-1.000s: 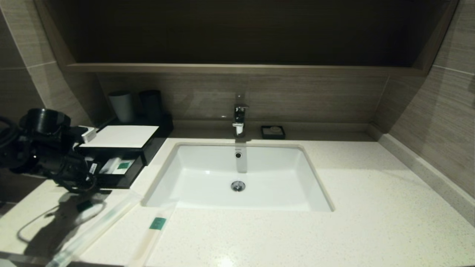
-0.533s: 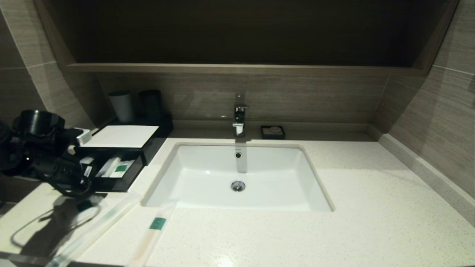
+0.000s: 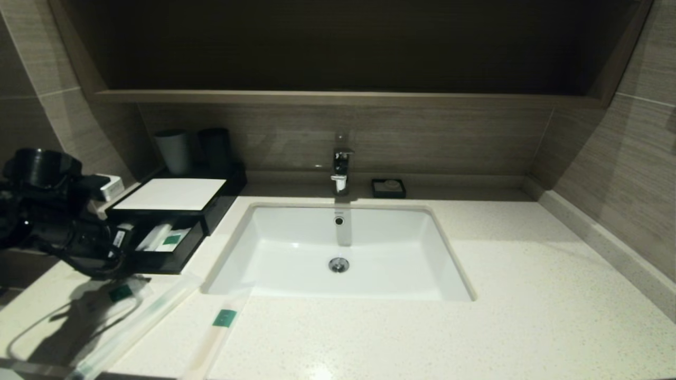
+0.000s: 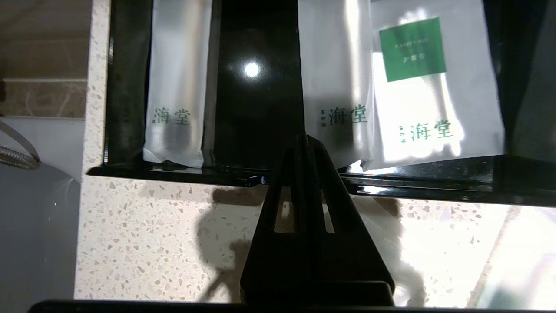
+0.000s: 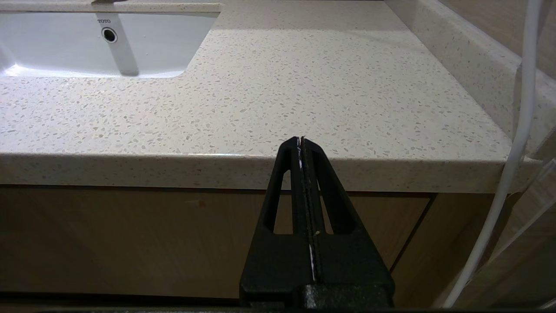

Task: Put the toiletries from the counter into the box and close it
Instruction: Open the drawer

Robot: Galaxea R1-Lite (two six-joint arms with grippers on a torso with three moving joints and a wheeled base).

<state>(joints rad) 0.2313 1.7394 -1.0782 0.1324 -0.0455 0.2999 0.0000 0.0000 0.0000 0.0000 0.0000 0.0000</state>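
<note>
The black box with a white top panel stands left of the sink, and its front drawer is pulled out. In the left wrist view the drawer holds three white packets, one with a green label. My left gripper is shut and empty, with its tips over the drawer's front rim. It also shows in the head view. A short sachet and two long packets lie on the counter in front. My right gripper is shut and parked near the counter's front edge.
A white sink with a faucet sits mid-counter. Two cups stand behind the box. A small black soap dish is right of the faucet. The counter's left edge is close to the drawer.
My left arm has moved only a little and is still at the open drawer. The packets on the counter have not moved.
</note>
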